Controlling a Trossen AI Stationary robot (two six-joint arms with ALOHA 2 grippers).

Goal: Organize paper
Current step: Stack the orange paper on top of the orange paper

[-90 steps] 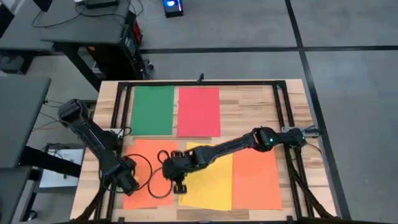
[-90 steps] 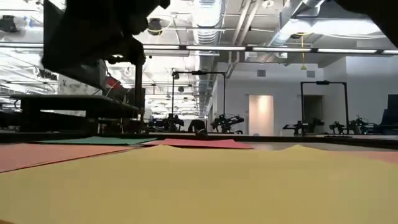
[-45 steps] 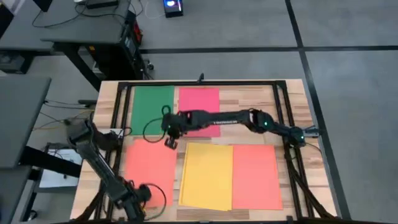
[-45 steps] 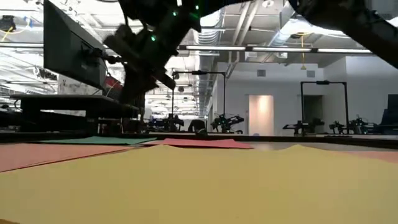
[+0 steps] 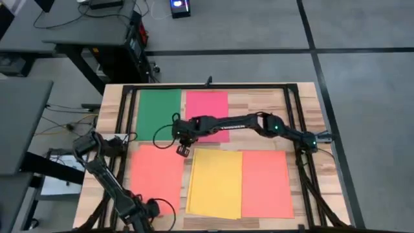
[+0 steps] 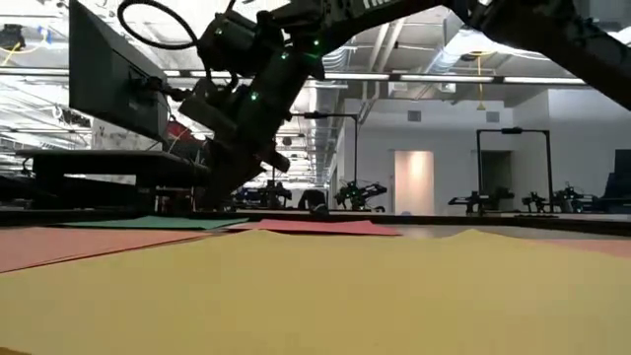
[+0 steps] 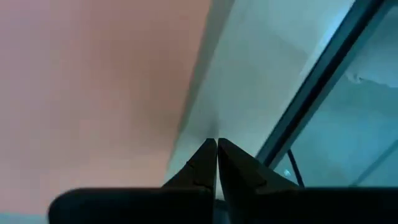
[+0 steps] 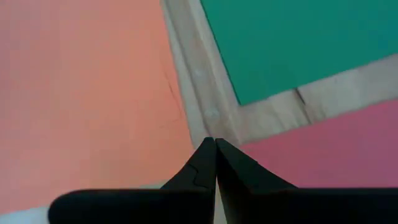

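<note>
On the wooden table (image 5: 259,107), five sheets of coloured paper lie flat in two rows, seen whole only from the high view. At far left, the left arm folds back over the table's near left corner, its left gripper (image 5: 150,209) partly cut off by the frame edge; the left wrist view shows its fingers (image 7: 205,165) pressed together and empty, above the border of an orange sheet (image 5: 155,178) and bare wood. Beside that sheet lies the yellow sheet (image 5: 215,182), touching a second orange sheet (image 5: 266,184) on its right. In the far row, the green sheet (image 5: 159,114) sits just beside the pink-red sheet (image 5: 207,105), part of which is hidden under the right arm stretching across from the table's right side. The right gripper (image 5: 182,149) hangs over the strip of wood between the rows, near the corners where green, pink-red and left orange sheets meet; its fingers (image 8: 208,165) are closed tight with nothing between them, a detail plain only in the right wrist view. From table height, the yellow sheet fills the foreground and the far sheets shrink to thin slivers, while the right gripper (image 6: 229,168) hangs dark against the ceiling lights, clear of the paper.
</note>
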